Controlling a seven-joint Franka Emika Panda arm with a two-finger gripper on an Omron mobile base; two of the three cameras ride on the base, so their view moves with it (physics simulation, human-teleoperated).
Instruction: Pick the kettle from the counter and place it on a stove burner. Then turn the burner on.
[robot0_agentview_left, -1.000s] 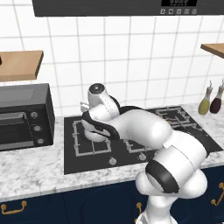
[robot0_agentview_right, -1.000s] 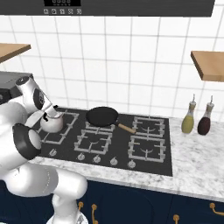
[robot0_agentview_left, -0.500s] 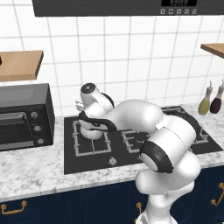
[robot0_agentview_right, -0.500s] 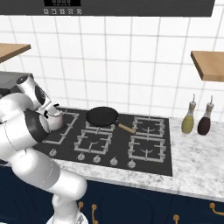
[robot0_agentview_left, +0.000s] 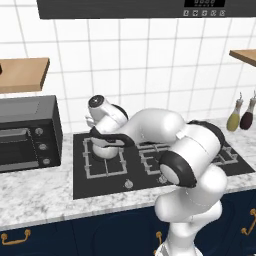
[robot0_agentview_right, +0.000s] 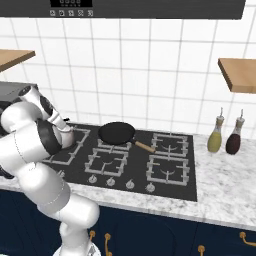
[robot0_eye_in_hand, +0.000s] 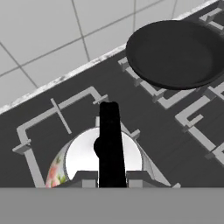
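Note:
The white-silver kettle (robot0_agentview_left: 106, 150) hangs from its thin black handle low over the largest burner (robot0_agentview_left: 102, 164) at the stove's left, and I cannot tell if it rests on the grate. My gripper (robot0_agentview_left: 103, 133) is shut on that handle. In the hand view the kettle (robot0_eye_in_hand: 83, 159) lies right below the gripper (robot0_eye_in_hand: 109, 177), with the black handle running up the middle and the burner's square grate (robot0_eye_in_hand: 57, 109) around it. My arm covers the kettle in the right base view. The marbled counter (robot0_agentview_left: 40, 200) runs along the front.
A black frying pan (robot0_agentview_right: 117, 133) sits on the back middle burner, close to the right of the kettle (robot0_eye_in_hand: 175, 54). Stove knobs (robot0_agentview_left: 128, 184) line the front edge. A dark oven (robot0_agentview_left: 25, 132) stands left of the stove. Two bottles (robot0_agentview_right: 216, 136) stand at the right.
My hand has carried the kettle a little further left, over the left burner. In the right base view the kettle has slipped behind my arm.

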